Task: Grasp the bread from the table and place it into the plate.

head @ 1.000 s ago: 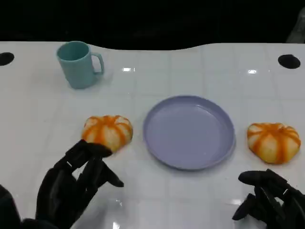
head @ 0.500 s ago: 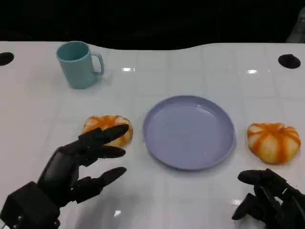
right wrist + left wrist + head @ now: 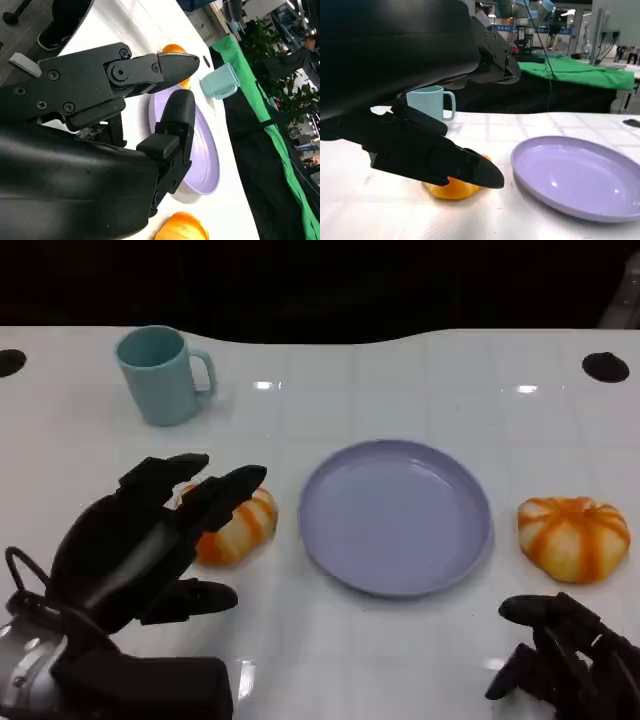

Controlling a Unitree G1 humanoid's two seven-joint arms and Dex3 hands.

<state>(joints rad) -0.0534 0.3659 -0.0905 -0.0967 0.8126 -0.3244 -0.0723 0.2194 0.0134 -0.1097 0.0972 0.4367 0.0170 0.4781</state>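
Reaching over the white table (image 3: 400, 660), your left hand (image 3: 140, 535) hovers above the near bun (image 3: 235, 525) with its fingers spread and nothing in them, the bun lying on the table just left of the purple plate (image 3: 395, 515). Your right hand (image 3: 565, 660) sits low at the near right with fingers loosely curled and holding nothing, near the second bun (image 3: 573, 537); a teal mug (image 3: 160, 373) stands at the far left.

Head view looks down; wrist views low, sharing plate (image 3: 395, 515)
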